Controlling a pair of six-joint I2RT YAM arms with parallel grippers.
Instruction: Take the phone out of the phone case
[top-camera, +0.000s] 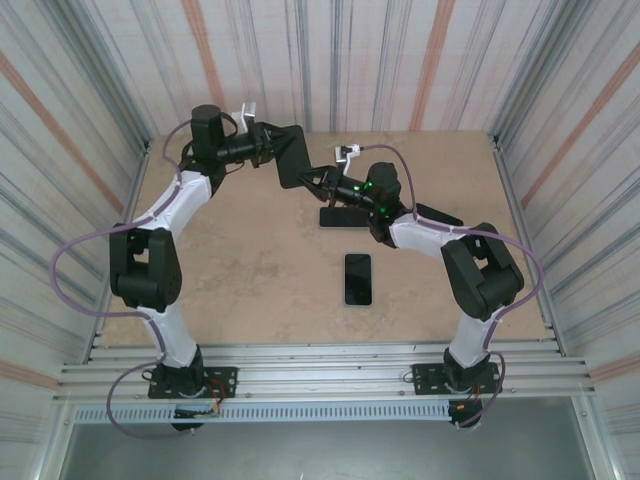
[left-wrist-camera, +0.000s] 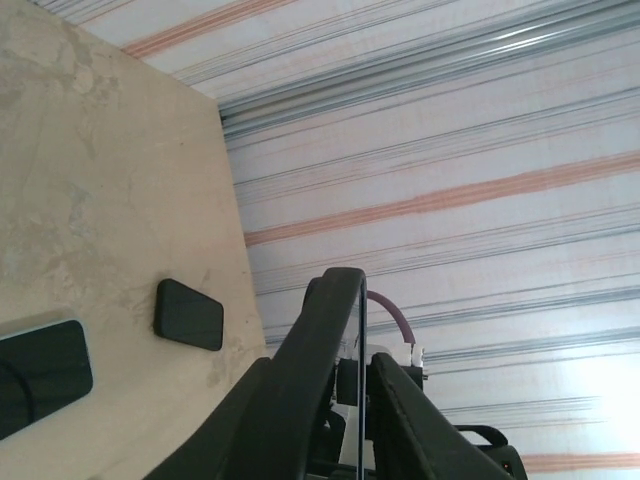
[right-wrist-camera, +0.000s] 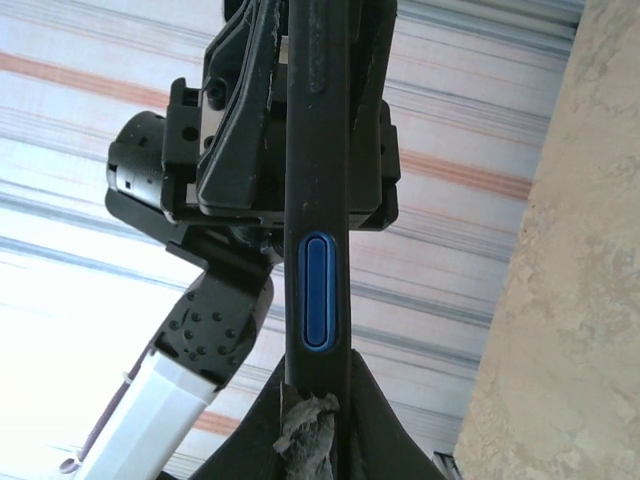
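We see the phone case (top-camera: 294, 142) held up off the table (top-camera: 250, 260), over its far middle, between the two arms. It stands on edge, a thin black slab.

The left gripper (top-camera: 278, 148) reaches in from the far left and is closing on the case. In the left wrist view, its two dark fingers (left-wrist-camera: 290, 400) sit on either side of the narrow rim, not yet tight against it.

The right gripper (top-camera: 314, 178) comes in from the right and grips the nearer end of the same case. In the right wrist view, the case's edge runs up between its fingers to the left gripper closing at the top. A blue oblong button (right-wrist-camera: 317, 291) sits on that edge. A frayed grey scrap (right-wrist-camera: 305, 420) clings low down, where the right fingers meet the case.

We cannot tell from any view whether the held case has anything inside it.

A phone (top-camera: 358, 278) lies flat on the table with its dark screen up, nearer to us and right of centre, well apart from both grippers. Farther back, under the right arm, lies a second dark flat piece (top-camera: 342, 215); we cannot tell what it is. Striped walls (top-camera: 400, 60) close in the table on the left, right and far sides.
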